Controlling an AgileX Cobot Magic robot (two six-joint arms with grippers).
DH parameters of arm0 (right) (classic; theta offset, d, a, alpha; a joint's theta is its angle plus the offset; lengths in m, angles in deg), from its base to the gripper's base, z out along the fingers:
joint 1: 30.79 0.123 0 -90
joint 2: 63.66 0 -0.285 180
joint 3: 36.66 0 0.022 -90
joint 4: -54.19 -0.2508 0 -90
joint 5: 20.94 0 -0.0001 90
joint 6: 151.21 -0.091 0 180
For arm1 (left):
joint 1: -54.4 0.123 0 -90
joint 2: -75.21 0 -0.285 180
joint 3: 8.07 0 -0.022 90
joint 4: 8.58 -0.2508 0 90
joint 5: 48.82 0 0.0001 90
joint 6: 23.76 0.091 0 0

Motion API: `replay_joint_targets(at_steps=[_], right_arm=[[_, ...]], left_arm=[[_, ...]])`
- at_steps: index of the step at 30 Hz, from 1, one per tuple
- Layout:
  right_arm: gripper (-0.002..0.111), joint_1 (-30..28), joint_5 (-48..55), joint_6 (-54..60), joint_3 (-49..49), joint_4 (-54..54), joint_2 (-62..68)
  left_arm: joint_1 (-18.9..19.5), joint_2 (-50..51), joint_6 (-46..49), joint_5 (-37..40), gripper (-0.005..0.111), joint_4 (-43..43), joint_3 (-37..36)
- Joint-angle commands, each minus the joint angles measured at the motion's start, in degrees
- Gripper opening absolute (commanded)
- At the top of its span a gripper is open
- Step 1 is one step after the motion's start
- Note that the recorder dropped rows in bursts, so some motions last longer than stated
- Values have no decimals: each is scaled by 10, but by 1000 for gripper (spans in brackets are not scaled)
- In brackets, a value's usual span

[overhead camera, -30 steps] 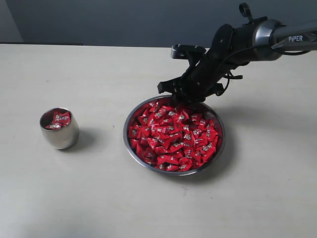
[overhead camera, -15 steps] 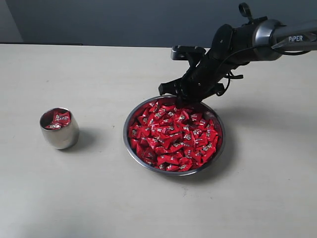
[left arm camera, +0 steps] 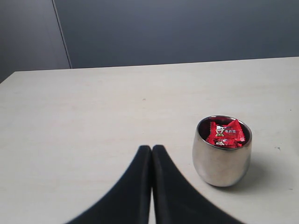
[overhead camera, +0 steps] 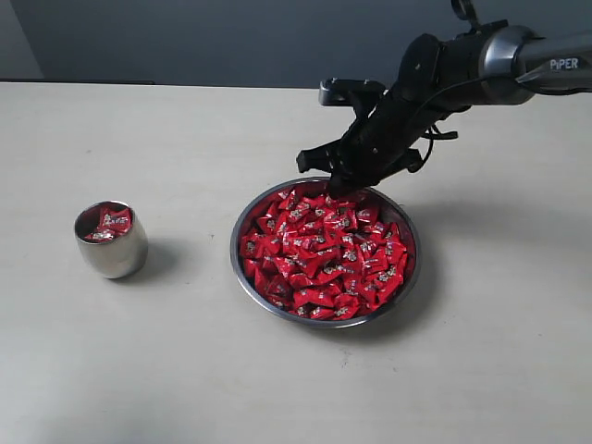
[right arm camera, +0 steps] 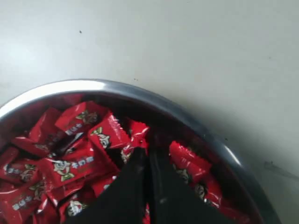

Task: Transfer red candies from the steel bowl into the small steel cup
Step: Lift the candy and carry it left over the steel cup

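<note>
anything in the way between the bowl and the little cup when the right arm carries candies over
Nothing visible. The stretch of table between the steel bowl and the small steel cup is bare in the exterior view, and the cup's mouth is open, with a few red candies already in it.

Steel bowl: cut off by the edges of the right wrist picture, part of its far rim hidden behind the right gripper in the exterior view; the print on the red candies is rendered too small to be read in the exterior view only.
</note>
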Motion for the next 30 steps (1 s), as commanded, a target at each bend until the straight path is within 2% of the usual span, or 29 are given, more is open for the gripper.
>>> replay_joint_targets(at_steps=[1,10,14,23,25,26,30], right_arm=[[-1,-1,-6,3,4,11,-33],[-1,0,20,3,4,11,-60],[-1,25,22,25,3,13,-60],[-1,131,-138,82,-30,-21,-61],[-1,157,-186,113,-40,-53,-61],[-1,165,-201,154,-40,-110,-61],[-1,169,-124,291,20,-263,-25]], left_arm=[[0,-3,-1,-1,0,1,-2],[0,-3,-1,-1,0,1,-2],[0,-3,-1,-1,0,1,-2],[0,-3,-1,-1,0,1,-2],[0,-3,-1,-1,0,1,-2],[0,-3,-1,-1,0,1,-2],[0,-3,-1,-1,0,1,-2]])
